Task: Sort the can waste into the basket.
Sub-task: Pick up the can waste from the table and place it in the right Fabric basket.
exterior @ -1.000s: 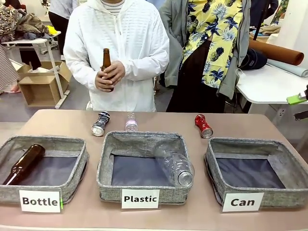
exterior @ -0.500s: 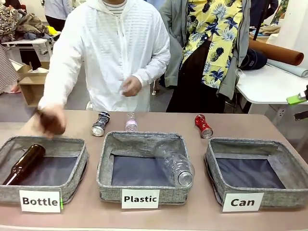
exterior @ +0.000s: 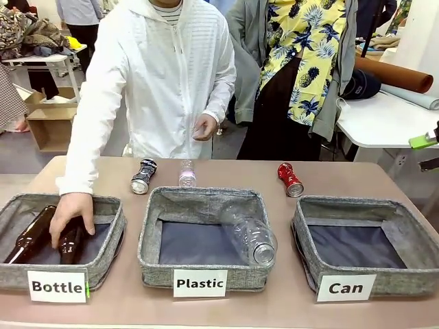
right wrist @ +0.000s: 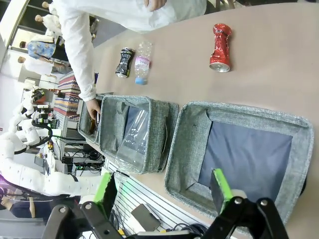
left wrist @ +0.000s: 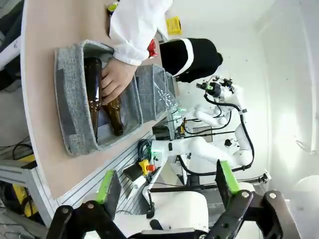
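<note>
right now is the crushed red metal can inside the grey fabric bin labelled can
No, the red can lies on the table beyond the bin.

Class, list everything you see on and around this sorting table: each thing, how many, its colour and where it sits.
Can basket: 1, grey, right end of row
Bottle bin: 1, grey, left end
Plastic bin: 1, grey, middle
silver can: 1, silver and black, on table behind the Bottle–Plastic gap
red can: 1, red, on table behind Can basket's left corner
brown bottles: 2, in Bottle bin
large clear bottle: 1, in Plastic bin, against right wall
small clear bottle: 1, on table behind Plastic bin
table: 1, pinkish brown
person's hand: on a brown bottle
left gripper: fingers open
right gripper: fingers open
</note>
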Controlling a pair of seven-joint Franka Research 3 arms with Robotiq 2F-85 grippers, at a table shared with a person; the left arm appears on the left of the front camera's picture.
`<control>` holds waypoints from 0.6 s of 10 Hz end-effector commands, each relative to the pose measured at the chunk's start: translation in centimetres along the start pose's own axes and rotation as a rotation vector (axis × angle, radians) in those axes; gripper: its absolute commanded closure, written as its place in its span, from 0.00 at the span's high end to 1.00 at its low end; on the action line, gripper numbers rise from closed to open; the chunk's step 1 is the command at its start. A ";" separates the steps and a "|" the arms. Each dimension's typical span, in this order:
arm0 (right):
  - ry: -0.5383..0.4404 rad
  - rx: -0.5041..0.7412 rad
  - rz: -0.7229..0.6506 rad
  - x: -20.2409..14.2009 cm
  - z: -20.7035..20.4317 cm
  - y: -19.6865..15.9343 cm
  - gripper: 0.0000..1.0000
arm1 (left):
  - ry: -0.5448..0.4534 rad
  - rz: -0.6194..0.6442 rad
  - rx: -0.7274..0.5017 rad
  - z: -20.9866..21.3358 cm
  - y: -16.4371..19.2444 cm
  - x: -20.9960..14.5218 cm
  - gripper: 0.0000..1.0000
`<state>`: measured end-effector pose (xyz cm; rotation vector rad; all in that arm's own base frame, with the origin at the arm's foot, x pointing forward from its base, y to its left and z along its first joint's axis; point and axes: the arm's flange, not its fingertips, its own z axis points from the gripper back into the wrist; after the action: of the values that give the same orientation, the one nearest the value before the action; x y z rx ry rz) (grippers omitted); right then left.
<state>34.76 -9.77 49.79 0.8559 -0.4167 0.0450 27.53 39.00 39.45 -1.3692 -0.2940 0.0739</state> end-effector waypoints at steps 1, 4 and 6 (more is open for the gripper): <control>-0.009 -0.003 -0.009 0.3 -0.1 0.2 1.00 | 0.009 -0.023 -0.016 0.5 -1.7 1.8 1.00; -0.009 -0.003 -0.009 0.3 -0.1 0.2 1.00 | 0.021 0.073 0.089 -3.8 -5.4 5.4 1.00; -0.009 -0.003 -0.009 0.3 -0.1 0.2 1.00 | 0.008 0.153 0.329 -10.1 -10.6 9.2 1.00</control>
<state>34.77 -9.76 49.80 0.8557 -0.4167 0.0454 35.98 33.83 47.79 -1.1853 -0.2131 0.1743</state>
